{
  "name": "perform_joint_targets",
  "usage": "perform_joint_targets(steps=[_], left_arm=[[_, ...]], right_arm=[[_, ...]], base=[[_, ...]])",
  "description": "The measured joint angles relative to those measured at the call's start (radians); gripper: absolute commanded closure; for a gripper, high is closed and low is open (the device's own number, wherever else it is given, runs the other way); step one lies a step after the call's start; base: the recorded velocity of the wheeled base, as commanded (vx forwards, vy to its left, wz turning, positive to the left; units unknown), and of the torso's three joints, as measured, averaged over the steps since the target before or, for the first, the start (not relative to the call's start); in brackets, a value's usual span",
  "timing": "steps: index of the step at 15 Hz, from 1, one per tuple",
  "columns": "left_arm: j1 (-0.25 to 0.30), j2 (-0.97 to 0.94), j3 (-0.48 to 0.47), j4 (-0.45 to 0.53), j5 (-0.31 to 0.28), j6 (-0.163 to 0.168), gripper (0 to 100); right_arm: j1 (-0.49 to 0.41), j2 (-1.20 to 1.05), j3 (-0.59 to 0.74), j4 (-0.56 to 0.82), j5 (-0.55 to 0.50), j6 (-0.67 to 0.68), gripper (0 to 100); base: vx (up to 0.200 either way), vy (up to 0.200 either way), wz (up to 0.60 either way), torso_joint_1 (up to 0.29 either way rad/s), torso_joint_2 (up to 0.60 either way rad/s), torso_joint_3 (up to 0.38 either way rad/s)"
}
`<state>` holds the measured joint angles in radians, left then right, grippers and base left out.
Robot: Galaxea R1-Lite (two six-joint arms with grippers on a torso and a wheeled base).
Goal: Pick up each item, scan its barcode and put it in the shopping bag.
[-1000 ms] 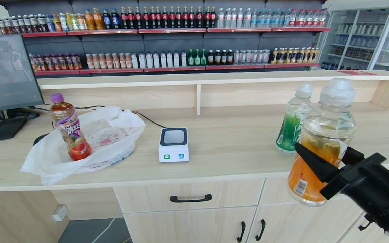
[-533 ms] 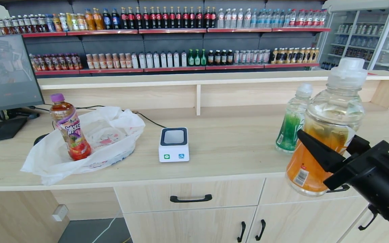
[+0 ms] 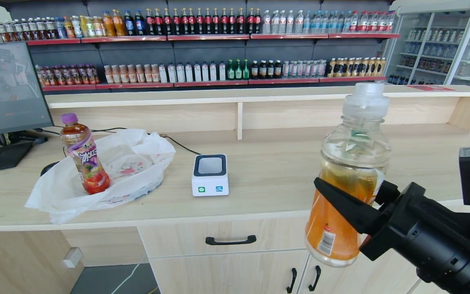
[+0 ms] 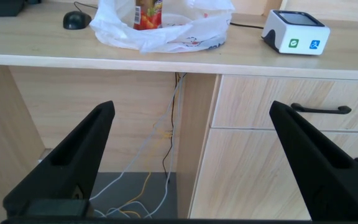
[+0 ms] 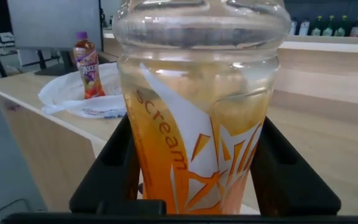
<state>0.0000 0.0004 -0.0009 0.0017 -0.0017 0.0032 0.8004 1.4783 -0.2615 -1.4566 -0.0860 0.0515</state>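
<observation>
Orange drink bottle [image 3: 351, 179]: upright, clamped in jaws of right gripper [image 3: 349, 192]. Scanner [image 3: 210, 174] on surface [image 3: 280, 163], well apart, leftward. Left gripper [image 4: 191, 109]: jaws wide, empty.

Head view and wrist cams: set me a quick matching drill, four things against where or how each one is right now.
Things
1. orange drink bottle
2. purple-capped bottle
3. scanner
4. left gripper

Places or states
A. open, slightly above counter height, facing the cabinet front
B. standing in the shopping bag
C. held in the air by the right gripper
D. on the counter, apart from the bag

Pairs: 1-C, 2-B, 3-D, 4-A
</observation>
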Motion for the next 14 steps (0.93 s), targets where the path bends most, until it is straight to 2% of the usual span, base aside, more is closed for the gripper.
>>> perform_joint_targets(steps=[3,5,11,14], left_arm=[[0.0,0.0,0.0,0.0,0.0,0.0,0],[0.0,0.0,0.0,0.0,0.0,0.0,0],[0.0,0.0,0.0,0.0,0.0,0.0,0],[0.0,0.0,0.0,0.0,0.0,0.0,0]], right_arm=[[0.13,-0.003,-0.031,0.011,0.033,0.11,100],[0.149,-0.002,-0.05,0.013,0.08,0.133,100],[0.153,0.051,-0.154,0.003,0.076,0.113,100],[0.168,0.073,-0.301,0.025,-0.008,0.169,100]], base=[[0.0,0.0,0.0,0.0,0.0,0.0],[0.0,0.0,0.0,0.0,0.0,0.0],[0.0,0.0,0.0,0.0,0.0,0.0],[0.0,0.0,0.0,0.0,0.0,0.0]])
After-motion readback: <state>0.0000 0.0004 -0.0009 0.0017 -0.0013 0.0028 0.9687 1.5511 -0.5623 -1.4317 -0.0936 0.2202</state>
